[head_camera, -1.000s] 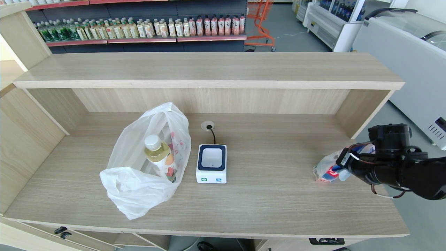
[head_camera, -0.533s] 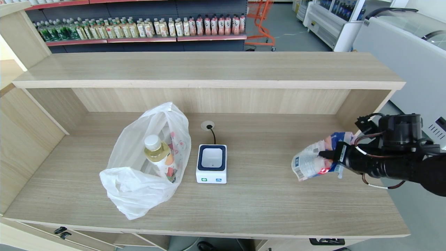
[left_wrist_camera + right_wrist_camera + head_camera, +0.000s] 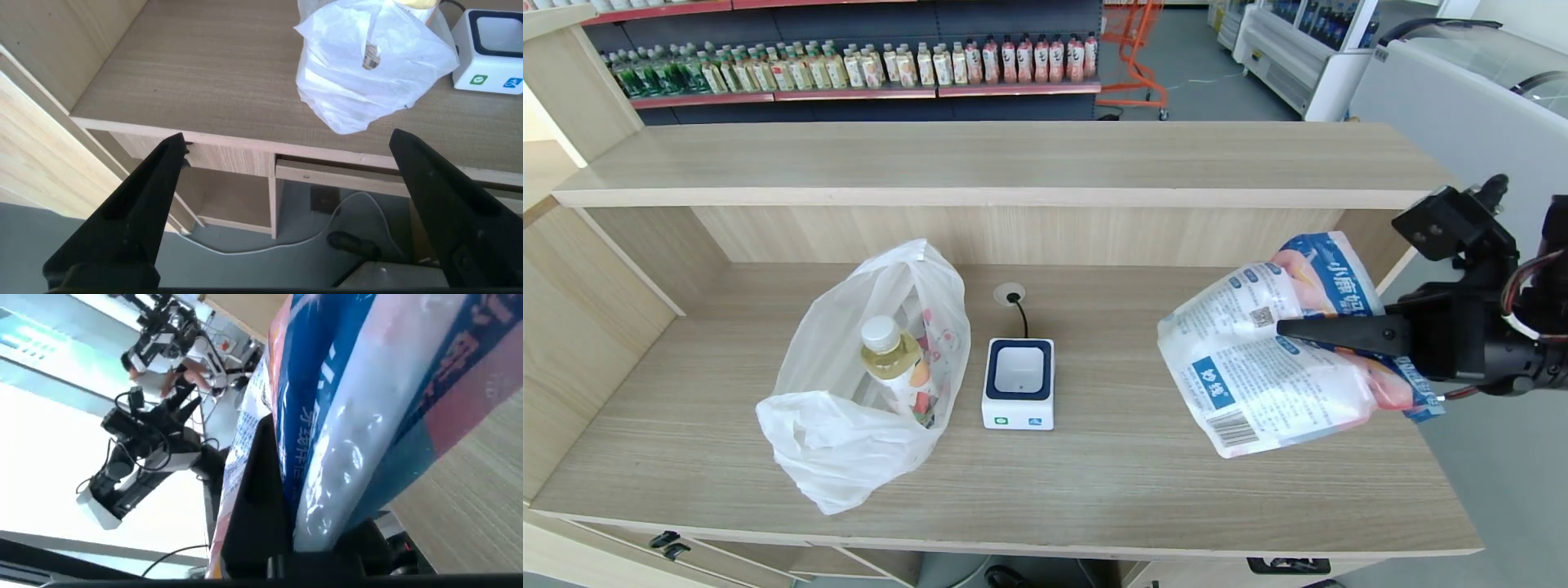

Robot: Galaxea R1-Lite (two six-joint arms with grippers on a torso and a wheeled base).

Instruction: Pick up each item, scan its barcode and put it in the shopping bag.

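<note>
My right gripper (image 3: 1327,331) is shut on a white, blue and pink food pouch (image 3: 1258,367) and holds it in the air over the right end of the counter, barcode side toward me. The pouch (image 3: 359,433) runs along the right gripper's finger (image 3: 257,498) in the right wrist view. The white barcode scanner (image 3: 1018,382) sits mid-counter, left of the pouch. A translucent shopping bag (image 3: 866,384) stands left of the scanner with a yellow-drink bottle (image 3: 894,359) inside. My left gripper (image 3: 286,212) hangs open above the counter's front edge, near the bag (image 3: 376,61).
The wooden counter (image 3: 1127,457) has a raised back ledge (image 3: 1013,163) and side walls. A cable grommet (image 3: 1009,294) lies behind the scanner. Drink shelves and freezers stand beyond the counter. An open cupboard bay (image 3: 229,196) lies under the counter front.
My right gripper has lifted the pouch off the counter's right end and raised it, turning its barcode face into view. The bag, bottle and scanner have stayed put.
</note>
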